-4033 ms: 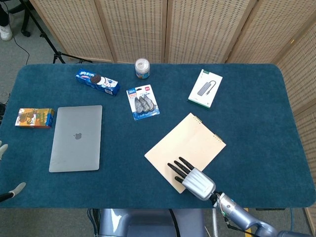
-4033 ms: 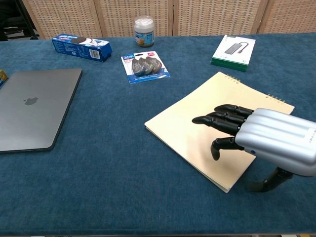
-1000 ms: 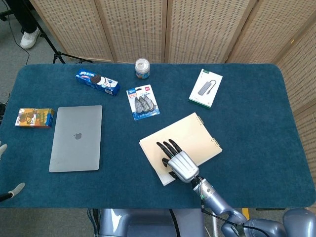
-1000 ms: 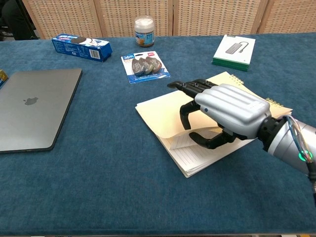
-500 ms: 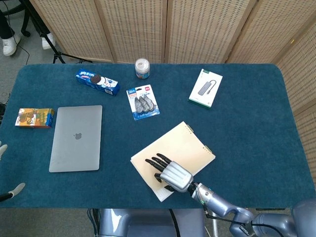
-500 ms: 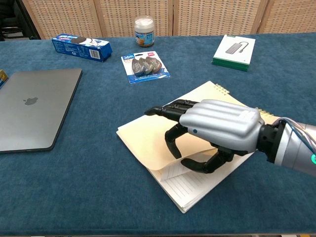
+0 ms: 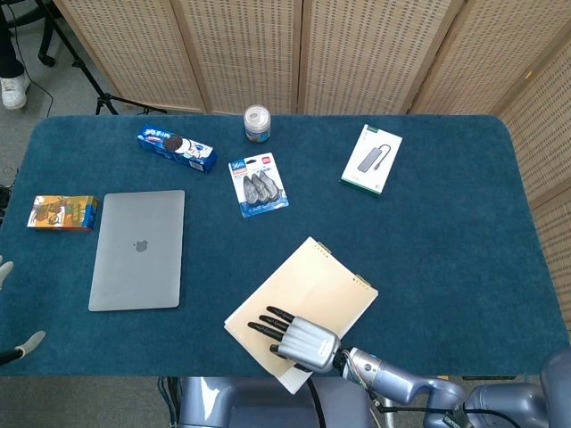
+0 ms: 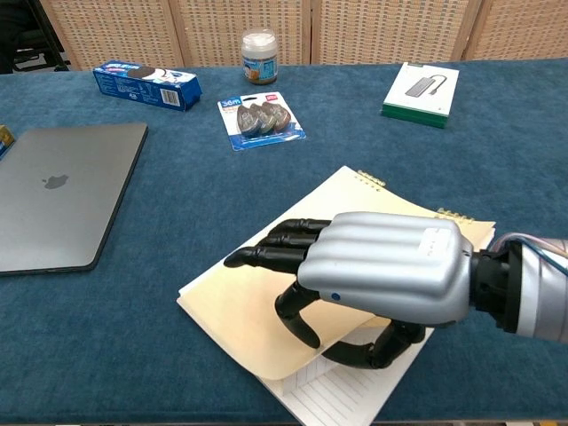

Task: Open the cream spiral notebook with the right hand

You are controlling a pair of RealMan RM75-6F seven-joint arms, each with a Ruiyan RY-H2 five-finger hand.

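Note:
The cream spiral notebook (image 7: 312, 290) (image 8: 342, 202) lies at an angle near the table's front edge, its spiral binding at the far right side. My right hand (image 7: 299, 340) (image 8: 377, 277) is on its near corner. One black finger curls down onto the cover's edge, the others stretch out over the cover, and the thumb curls under it. The cover's corner is raised a little, and lined pages (image 8: 333, 401) show beneath. Two pale tips (image 7: 30, 340) at the head view's left edge may belong to my left hand; too little of it shows.
A grey closed laptop (image 7: 138, 249) (image 8: 58, 191) lies at the left. Further back are a blue cookie box (image 7: 176, 150), a blister pack (image 7: 258, 185), a small jar (image 7: 257, 124) and a green-edged white box (image 7: 371, 160). A small colourful box (image 7: 62, 212) sits at the far left.
The right hand has slid left and toward the front edge, dragging the notebook along and turning it. The thumb now sits under the lifted cover corner.

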